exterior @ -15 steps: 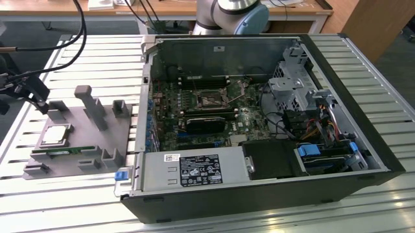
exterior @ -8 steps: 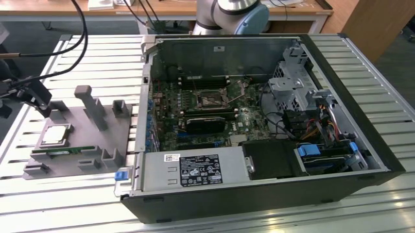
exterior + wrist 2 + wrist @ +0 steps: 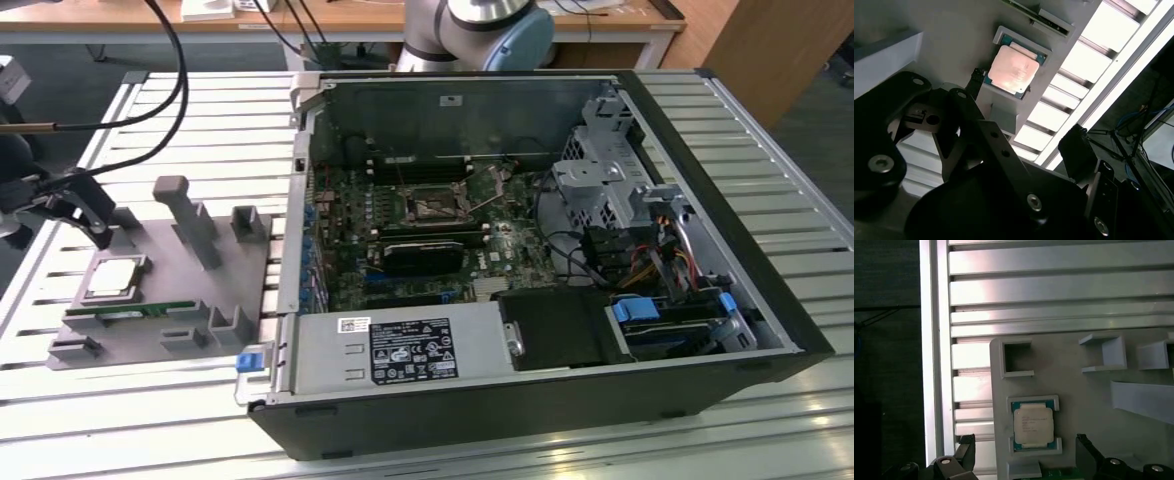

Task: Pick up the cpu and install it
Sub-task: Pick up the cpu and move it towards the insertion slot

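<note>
The cpu [image 3: 114,278] is a small square chip with a silver top. It lies flat in a pocket of the grey tray [image 3: 174,250] at the exterior view's left. My gripper [image 3: 98,222] hangs just above and behind it, open and holding nothing. In the first wrist view the cpu [image 3: 1033,425] sits between the two black fingertips [image 3: 967,452] of the gripper [image 3: 1024,445], which are spread wider than the chip. The second wrist view has the cpu [image 3: 1013,70] beyond the gripper [image 3: 1026,110]. The motherboard socket [image 3: 434,208] lies inside the open computer case [image 3: 534,300].
A green memory stick [image 3: 127,308] lies in the tray just in front of the cpu. Upright grey posts [image 3: 187,215] rise from the tray beside my gripper. The tray and case rest on a slatted aluminium table [image 3: 160,400]. Black cables [image 3: 174,70] hang at the far left.
</note>
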